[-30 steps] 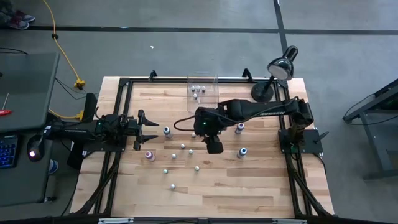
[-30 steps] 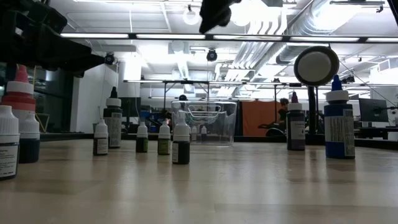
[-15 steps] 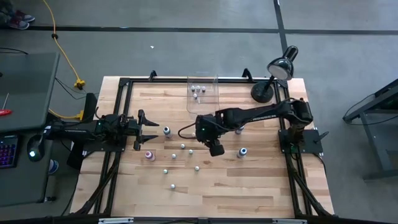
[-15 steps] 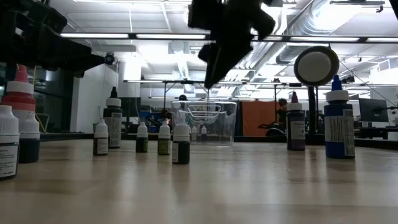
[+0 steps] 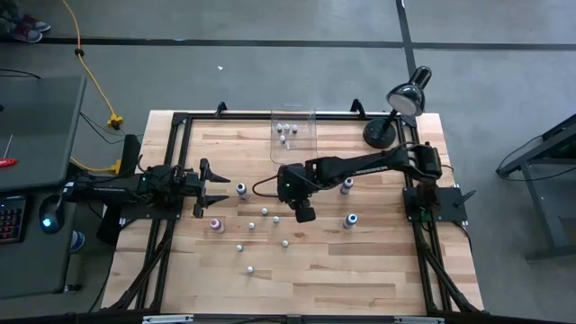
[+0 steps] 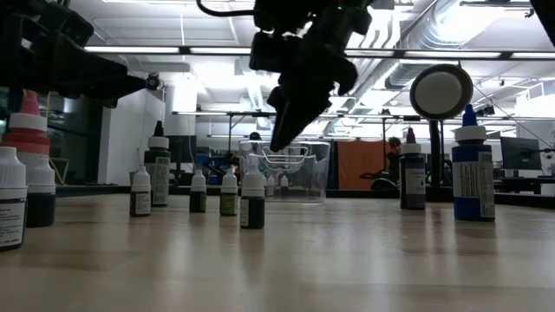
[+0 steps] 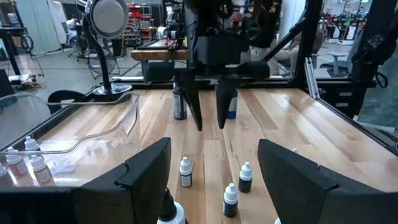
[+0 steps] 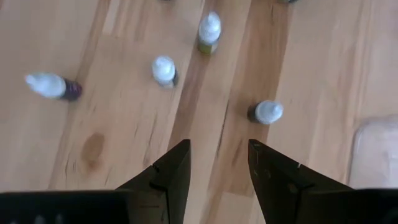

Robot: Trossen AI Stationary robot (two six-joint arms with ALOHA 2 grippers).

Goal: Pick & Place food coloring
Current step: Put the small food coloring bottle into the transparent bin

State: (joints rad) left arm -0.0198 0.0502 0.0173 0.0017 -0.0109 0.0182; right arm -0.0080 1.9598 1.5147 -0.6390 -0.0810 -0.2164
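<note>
Ceiling strip lights lit the room brightly, leaving the right gripper a backlit silhouette; bottles beneath its fingers looked motion-blurred.

Small white-capped food coloring bottles stand upright, scattered on the table just beside and below the right pincer; none is held.

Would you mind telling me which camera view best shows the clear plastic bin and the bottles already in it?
The high view: it looks straight down into the clear bin, showing bottles standing inside. The low view shows the bin side-on, far off behind other bottles. The left wrist view catches one wall and a few bottles. The right wrist view shows perhaps only a corner.
</note>
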